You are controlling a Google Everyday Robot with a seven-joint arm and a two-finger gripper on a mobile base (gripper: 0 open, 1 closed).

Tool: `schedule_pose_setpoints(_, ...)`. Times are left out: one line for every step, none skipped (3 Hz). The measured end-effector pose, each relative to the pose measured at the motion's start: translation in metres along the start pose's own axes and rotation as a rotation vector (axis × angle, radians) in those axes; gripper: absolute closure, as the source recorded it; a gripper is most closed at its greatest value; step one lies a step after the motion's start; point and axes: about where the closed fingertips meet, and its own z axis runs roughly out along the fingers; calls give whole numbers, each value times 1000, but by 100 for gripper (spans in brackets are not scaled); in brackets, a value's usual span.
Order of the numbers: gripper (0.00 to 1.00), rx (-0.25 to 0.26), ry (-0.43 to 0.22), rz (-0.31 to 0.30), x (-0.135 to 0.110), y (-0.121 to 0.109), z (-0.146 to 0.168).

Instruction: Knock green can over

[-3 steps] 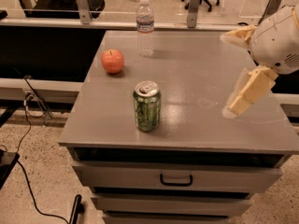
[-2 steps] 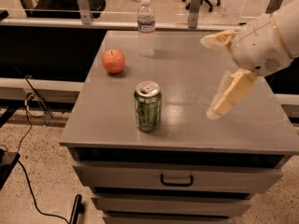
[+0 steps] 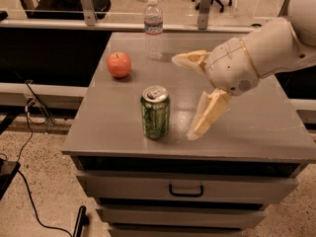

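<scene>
The green can (image 3: 155, 113) stands upright near the front of the grey cabinet top (image 3: 118, 127), its silver lid and pull tab showing. My gripper (image 3: 183, 97) comes in from the right on a white arm. Its two pale fingers are spread wide apart: one fingertip (image 3: 195, 131) is low, just right of the can, the other (image 3: 178, 59) is higher and further back. The gripper is empty and a small gap separates it from the can.
A red apple (image 3: 119, 64) sits at the back left of the top. A clear plastic water bottle (image 3: 153, 28) stands at the back centre. Drawers (image 3: 185, 190) are below the front edge. Cables lie on the floor at left.
My gripper has moved left across the cabinet top, from the right edge to close beside the can. The can, apple and bottle have not moved.
</scene>
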Motion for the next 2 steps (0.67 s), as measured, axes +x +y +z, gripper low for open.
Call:
schedule_pose_setpoints(0, -4, -9, -7, -2, 0, 2)
schedule_pose_setpoints(0, -7, -105, 1, -2, -2, 10)
